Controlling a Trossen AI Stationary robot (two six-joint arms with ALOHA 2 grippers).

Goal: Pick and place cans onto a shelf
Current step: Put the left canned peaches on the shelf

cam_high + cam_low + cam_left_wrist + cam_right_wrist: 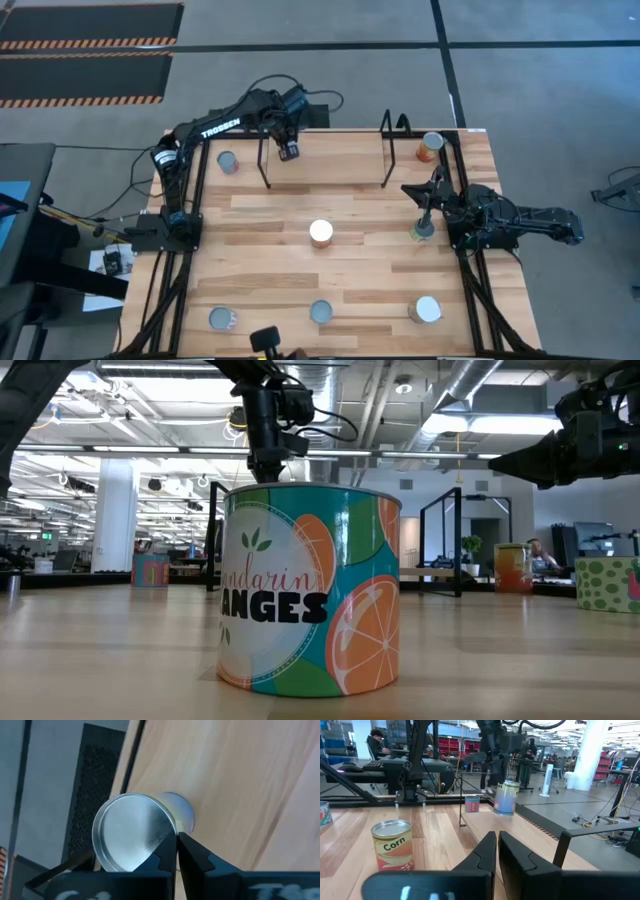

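mandarin oranges can stands nearest the low camera, near the table's front edge. at the back, the left gripper is beside a can on the shelf, fingers shut on each other. the right gripper hangs with fingers pressed together over a can at the right side.

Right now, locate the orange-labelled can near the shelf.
In the high view, the orange-labelled can stands at the far right corner of the table, just outside the shelf's right wire frame.
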